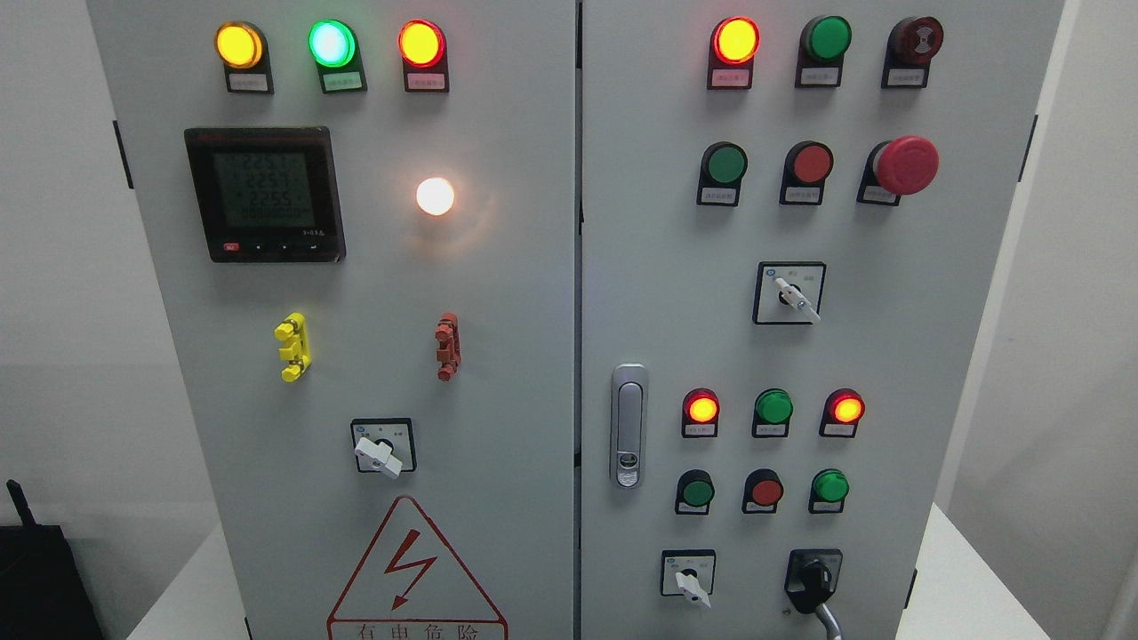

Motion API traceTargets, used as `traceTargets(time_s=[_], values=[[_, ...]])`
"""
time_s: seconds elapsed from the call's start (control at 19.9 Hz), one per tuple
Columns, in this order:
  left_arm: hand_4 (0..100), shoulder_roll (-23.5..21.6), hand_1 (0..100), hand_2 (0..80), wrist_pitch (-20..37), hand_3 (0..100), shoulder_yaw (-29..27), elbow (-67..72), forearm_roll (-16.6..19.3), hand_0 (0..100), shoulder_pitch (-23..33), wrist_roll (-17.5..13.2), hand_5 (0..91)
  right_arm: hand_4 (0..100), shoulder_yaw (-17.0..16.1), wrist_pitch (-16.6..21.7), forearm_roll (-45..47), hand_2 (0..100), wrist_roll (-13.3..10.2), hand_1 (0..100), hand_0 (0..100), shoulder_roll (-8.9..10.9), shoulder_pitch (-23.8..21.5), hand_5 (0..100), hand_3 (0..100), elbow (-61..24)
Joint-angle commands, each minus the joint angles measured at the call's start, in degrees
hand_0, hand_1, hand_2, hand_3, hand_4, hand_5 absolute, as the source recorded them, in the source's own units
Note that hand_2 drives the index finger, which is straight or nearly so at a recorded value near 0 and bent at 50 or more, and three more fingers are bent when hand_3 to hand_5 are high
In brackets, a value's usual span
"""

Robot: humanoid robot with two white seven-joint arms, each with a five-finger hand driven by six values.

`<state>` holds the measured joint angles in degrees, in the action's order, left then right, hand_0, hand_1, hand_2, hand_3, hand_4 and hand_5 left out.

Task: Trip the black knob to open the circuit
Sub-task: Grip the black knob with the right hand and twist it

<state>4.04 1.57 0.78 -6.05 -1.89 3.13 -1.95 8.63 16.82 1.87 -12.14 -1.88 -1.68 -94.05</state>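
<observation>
The black knob (811,580) sits at the lower right of the frame, on the right door of the grey cabinet (498,356), in the bottom row of controls. Its black body is mounted on a black square plate, and a grey lever-like part extends from it down toward the bottom edge of the picture. Just to its left is a white-handled selector switch (689,582) on a similar plate; the two are near each other but apart, so the black one must be singled out by colour.

Neither robot hand appears in the head view. No arm enters from the lower left or lower right, so the state of the fingers cannot be told for either hand. Judged from this, the reach toward the knob has not begun.

Above the knob, three small push buttons (765,489) form a row, and above those three indicator lamps (773,407), the outer two lit red. A metal door latch (629,425) stands at the left edge of the right door. The controls are grouped in rows at the front face, presumably to keep each within reach and in sight.

The knob's low position suggests that a hand should approach from below right, clear of the neighbouring white switch.
</observation>
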Motion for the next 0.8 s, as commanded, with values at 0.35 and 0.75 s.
traceTargets(time_s=[0.35, 0.75], values=[[0, 0.09, 39, 0.0, 0.1, 0, -0.07, -0.01, -0.14, 12, -0.23, 0.01, 0.0, 100, 1.74, 1.29, -0.2, 0, 2.03, 100, 100, 0.12, 1.42, 88, 100, -2.36], [0, 0.09, 39, 0.0, 0.01, 0, -0.07, -0.01, -0.14, 12, -0.23, 0.01, 0.0, 100, 1.83, 1.37, -0.2, 0, 2.11, 100, 100, -0.05, 1.95, 88, 100, -2.36]])
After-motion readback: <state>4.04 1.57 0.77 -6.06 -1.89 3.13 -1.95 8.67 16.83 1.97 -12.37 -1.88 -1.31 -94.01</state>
